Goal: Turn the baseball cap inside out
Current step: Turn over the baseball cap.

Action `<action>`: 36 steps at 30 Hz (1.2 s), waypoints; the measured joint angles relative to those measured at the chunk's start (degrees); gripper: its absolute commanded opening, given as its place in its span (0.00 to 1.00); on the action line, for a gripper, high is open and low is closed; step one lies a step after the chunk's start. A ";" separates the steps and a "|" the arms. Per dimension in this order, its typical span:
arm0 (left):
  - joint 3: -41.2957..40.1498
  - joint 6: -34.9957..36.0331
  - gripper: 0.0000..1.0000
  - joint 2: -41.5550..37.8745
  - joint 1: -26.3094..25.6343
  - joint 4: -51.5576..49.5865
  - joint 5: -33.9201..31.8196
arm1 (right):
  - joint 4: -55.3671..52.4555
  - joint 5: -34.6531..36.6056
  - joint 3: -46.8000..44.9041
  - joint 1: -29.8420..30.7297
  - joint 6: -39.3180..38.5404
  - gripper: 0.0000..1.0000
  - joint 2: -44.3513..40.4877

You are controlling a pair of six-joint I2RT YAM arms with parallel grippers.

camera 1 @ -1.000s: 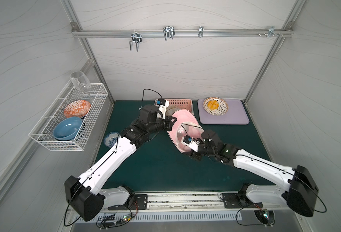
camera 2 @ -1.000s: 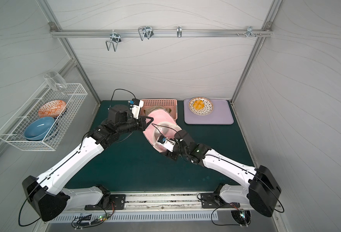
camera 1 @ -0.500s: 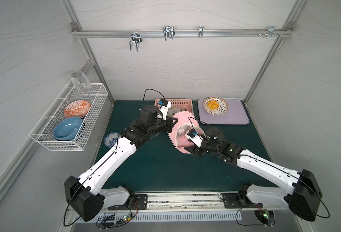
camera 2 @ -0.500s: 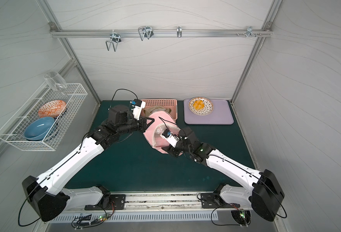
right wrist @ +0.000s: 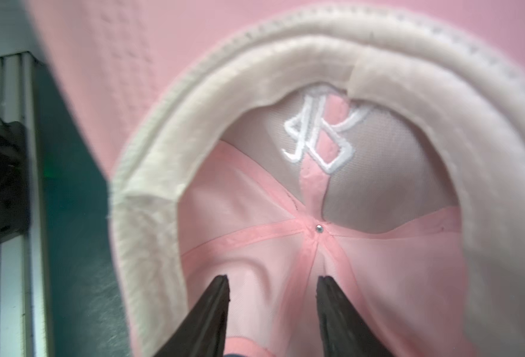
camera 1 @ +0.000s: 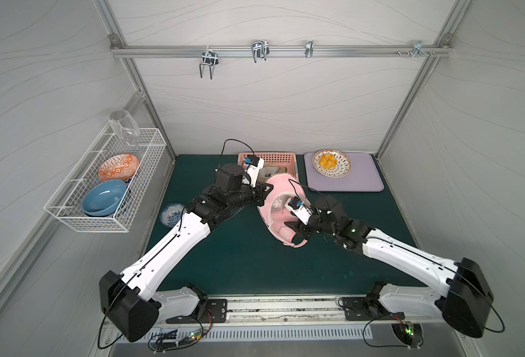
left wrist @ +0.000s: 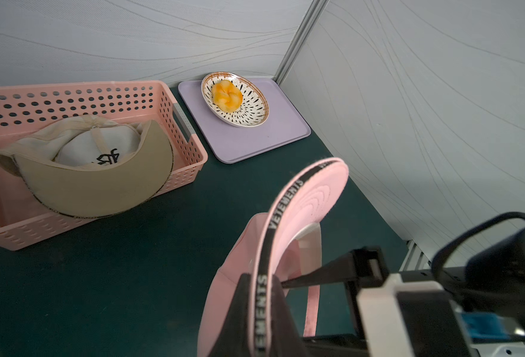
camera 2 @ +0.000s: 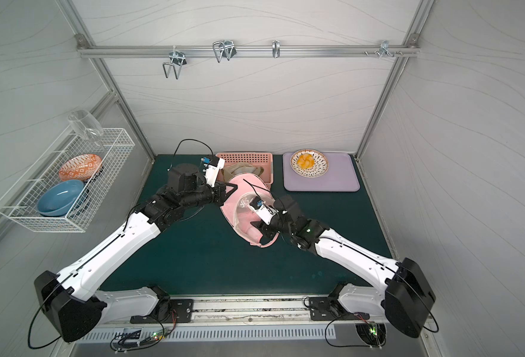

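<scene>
The pink baseball cap [camera 1: 278, 213] hangs on edge above the green mat, with its hollow side facing my right arm. My left gripper [camera 1: 267, 187] is shut on the cap's brim [left wrist: 310, 197], pinching the black lettered edge [left wrist: 262, 278]. My right gripper [camera 1: 292, 232] reaches into the crown in both top views. In the right wrist view its jaws stand apart [right wrist: 272, 278], tips against the pink lining near the centre rivet [right wrist: 318, 228], with nothing pinched between them. The white sweatband [right wrist: 150, 191] rings the opening.
A pink basket [camera 1: 283, 159] at the back holds a beige cap [left wrist: 94, 182]. Beside it a purple tray [camera 1: 363, 179] carries a plate [camera 1: 344, 167] of orange food. A small blue patterned dish [camera 1: 171, 213] lies at the mat's left. A wire rack [camera 1: 106, 185] with bowls hangs on the left wall.
My right gripper has shifted inside the cap's opening and its jaws have narrowed somewhat. The left gripper has kept its hold on the brim.
</scene>
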 measured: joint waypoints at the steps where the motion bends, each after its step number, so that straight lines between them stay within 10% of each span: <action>1: 0.00 -0.24 0.00 -0.26 -0.02 0.00 0.33 | 0.04 1.25 0.11 0.00 0.02 0.40 1.29; 36: 0.44 -1.68 0.00 -2.78 0.02 -1.95 -3.34 | -3.37 21.79 2.69 -0.79 0.02 0.33 4.70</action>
